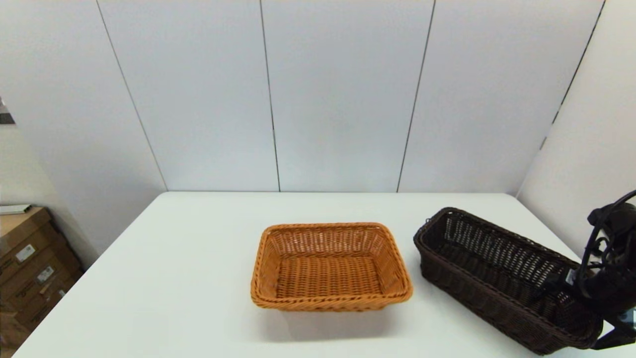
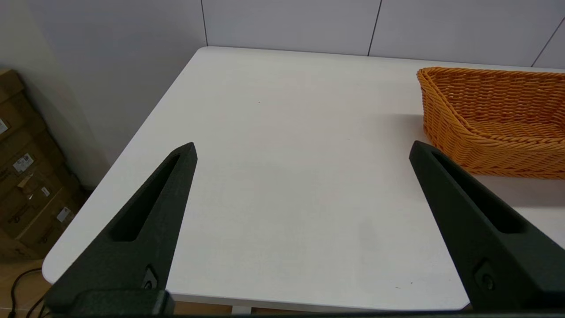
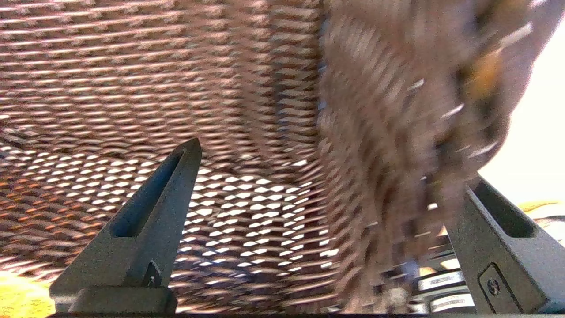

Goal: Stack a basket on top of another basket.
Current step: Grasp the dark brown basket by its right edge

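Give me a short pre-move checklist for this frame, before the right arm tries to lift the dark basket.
1. Right gripper fingers straddle the dark brown basket end wall, one inside and one outside: ok.
2. Grip closed on that wall: not ok, fingers spread open.
3. Orange basket upright, with nothing inside: ok.
4. Baskets apart, with bare white table between them: ok.
5. Left gripper open, well back from the orange basket and touching nothing: ok.
6. Dark basket sits flat: ok.

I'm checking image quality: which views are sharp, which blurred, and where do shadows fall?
Head view: sharp, soft shadow in front of the orange basket. Left wrist view: sharp, faint shadow beside it. Right wrist view: dark basket smeared by blur.
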`<state>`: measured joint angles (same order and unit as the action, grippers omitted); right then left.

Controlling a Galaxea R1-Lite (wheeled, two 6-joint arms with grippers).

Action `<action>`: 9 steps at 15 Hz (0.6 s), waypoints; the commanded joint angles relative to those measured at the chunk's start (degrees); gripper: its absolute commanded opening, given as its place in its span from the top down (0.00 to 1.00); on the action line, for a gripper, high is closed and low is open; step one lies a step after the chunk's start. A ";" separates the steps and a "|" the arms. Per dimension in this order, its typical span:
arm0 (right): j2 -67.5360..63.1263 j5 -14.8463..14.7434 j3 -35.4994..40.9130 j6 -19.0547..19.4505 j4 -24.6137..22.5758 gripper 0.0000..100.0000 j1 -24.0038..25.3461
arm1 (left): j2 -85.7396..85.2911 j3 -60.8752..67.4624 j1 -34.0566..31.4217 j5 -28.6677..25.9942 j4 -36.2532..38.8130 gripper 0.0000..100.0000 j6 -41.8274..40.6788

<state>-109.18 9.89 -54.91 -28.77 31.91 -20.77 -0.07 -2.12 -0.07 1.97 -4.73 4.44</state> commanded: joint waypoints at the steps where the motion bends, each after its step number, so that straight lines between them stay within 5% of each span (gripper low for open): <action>1: -0.68 -1.19 0.06 1.08 0.08 0.00 -0.85 | -0.01 0.01 -0.10 0.05 -0.02 0.00 0.05; 4: -0.95 -2.42 0.24 1.08 -1.68 0.00 -0.85 | -0.01 0.01 -0.01 0.05 -0.02 0.00 0.05; 5: -1.12 -2.33 0.33 1.08 -1.68 1.00 -0.85 | -0.01 0.01 -0.01 0.05 -0.02 0.00 0.05; 9: -1.48 -1.98 0.68 1.17 -1.94 1.00 -0.85 | -0.01 0.01 -0.01 0.05 -0.02 0.00 0.05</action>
<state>-110.78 7.74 -54.36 -27.42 29.79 -21.64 -0.07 -2.11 -0.07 2.01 -4.73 4.43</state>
